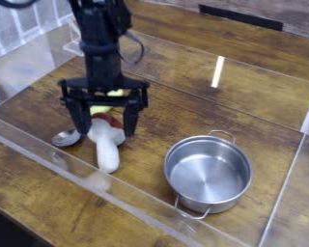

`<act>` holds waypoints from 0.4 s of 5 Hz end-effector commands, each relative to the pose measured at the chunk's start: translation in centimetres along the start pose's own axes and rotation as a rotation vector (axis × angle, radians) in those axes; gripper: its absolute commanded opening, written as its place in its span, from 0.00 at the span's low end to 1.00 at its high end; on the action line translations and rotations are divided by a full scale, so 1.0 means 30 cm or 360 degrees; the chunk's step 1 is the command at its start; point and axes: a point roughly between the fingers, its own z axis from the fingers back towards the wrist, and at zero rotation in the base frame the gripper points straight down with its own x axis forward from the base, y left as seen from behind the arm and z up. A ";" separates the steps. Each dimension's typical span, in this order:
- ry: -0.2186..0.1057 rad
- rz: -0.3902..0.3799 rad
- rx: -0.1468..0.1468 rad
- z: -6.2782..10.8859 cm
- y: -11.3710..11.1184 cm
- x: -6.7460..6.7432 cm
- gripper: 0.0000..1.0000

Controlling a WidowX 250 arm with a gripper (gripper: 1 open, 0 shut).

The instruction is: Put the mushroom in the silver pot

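The mushroom (107, 149) lies flat on the wooden table, its thick white stem toward the front and its reddish-brown cap under my gripper. My gripper (104, 119) points straight down and stands open, one black finger on each side of the cap end, low over the table. The silver pot (209, 172) stands upright and empty to the right of the mushroom, with a loop handle at the back and one at the front.
A silver spoon (70, 135) lies just left of the mushroom. A yellow-green banana-like piece (109, 99) shows between my fingers behind the cap. Clear acrylic walls (144, 206) ring the wooden table (247, 106).
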 end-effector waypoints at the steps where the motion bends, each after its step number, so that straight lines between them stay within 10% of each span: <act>1: -0.0087 0.0185 -0.0050 0.005 0.021 0.043 1.00; 2: -0.0096 0.0282 -0.0057 -0.015 0.038 0.072 0.00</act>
